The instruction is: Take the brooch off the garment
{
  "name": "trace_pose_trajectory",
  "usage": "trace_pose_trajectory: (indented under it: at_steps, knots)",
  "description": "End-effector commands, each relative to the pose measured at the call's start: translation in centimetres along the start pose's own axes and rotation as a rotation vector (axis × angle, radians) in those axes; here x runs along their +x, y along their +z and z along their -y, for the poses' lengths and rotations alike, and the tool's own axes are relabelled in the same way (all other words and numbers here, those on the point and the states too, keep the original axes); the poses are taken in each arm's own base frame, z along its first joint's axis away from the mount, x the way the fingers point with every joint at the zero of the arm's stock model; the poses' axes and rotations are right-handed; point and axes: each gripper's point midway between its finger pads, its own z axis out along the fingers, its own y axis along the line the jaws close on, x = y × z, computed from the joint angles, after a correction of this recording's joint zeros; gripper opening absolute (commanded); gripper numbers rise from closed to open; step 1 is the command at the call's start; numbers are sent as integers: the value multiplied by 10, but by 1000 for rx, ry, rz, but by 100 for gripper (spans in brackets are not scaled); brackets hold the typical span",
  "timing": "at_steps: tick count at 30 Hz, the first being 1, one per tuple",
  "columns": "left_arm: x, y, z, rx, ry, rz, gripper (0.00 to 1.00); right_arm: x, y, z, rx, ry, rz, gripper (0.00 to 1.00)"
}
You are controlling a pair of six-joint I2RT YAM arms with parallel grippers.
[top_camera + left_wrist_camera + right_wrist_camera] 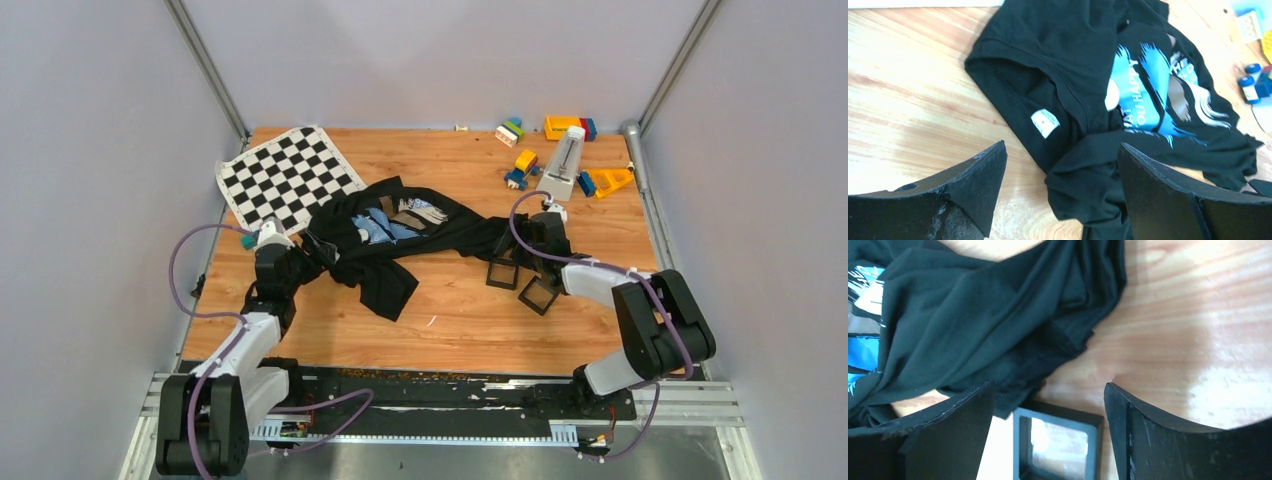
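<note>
Currently the left pincer (1061,147) and right pincer (1049,386) both gape empty. The brooch (1111,95) peeks half-hidden from a fold of the garment (1048,45) beside the blue print (1150,80), so a grab may catch cloth instead.

walls (420,60): plain pale grey, beyond fingers (1158,195) | tabletop (470,320): orange wood grain, under fingers | corner posts (205,65): metal | light: soft glare

A fold of the garment (1058,50) hides half the brooch (1111,96); the black frame (1060,417) runs off the picture's lower edge.
</note>
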Motion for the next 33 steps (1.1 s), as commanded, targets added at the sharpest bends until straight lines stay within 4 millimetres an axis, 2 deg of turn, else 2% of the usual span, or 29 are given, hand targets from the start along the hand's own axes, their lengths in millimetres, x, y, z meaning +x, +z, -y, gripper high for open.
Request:
trace_pose_trajectory:
  at_steps: [1, 2, 6, 8, 11, 12, 14, 15, 17, 23, 27, 28, 29, 30, 33]
  knots:
    - [-29, 13, -6, -122, -13, 20, 89, -22, 16, -21, -14, -44, 62, 80]
    - [-38, 16, -4, -135, -14, 32, 90, -21, 19, -21, -6, -49, 60, 80]
    - [-36, 33, -5, -159, -30, -7, 90, -11, 32, -28, -10, -71, 7, 77]
    - [-37, 42, -6, -168, -34, -13, 90, -7, 34, -32, -19, -90, -17, 66]
    - [-37, 56, -10, -199, -33, -41, 90, -5, 31, -37, -37, -110, -29, 32]
    - [-29, 61, -16, -222, -35, -74, 90, -7, 29, -37, -36, -110, -24, 18]
    - [-24, 68, -19, -238, -37, -101, 90, -11, 24, -36, -28, -109, -4, 1]
    - [-24, 70, -20, -243, -40, -101, 89, -15, 21, -34, -17, -106, 13, 0]
    - [-27, 71, -35, -290, -52, -83, 88, -24, 13, -27, 19, -97, 63, 0]
    - [-29, 80, -50, -333, -90, -69, 79, -47, -15, -12, 78, -39, 222, 0]
    - [-20, 83, -58, -315, -160, -95, 67, -59, -31, 1, 128, 3, 307, 0]
    - [-23, 86, -59, -304, -186, -77, 61, -61, -35, 2, 130, 11, 324, 0]
    - [-14, 87, -60, -287, -203, -107, 57, -63, -39, 3, 131, 20, 340, 0]
    - [-18, 90, -61, -277, -222, -103, 51, -64, -42, 3, 126, 26, 351, 0]
    - [-10, 97, -55, -215, -243, -159, 45, -65, -48, -2, 82, 28, 367, 0]
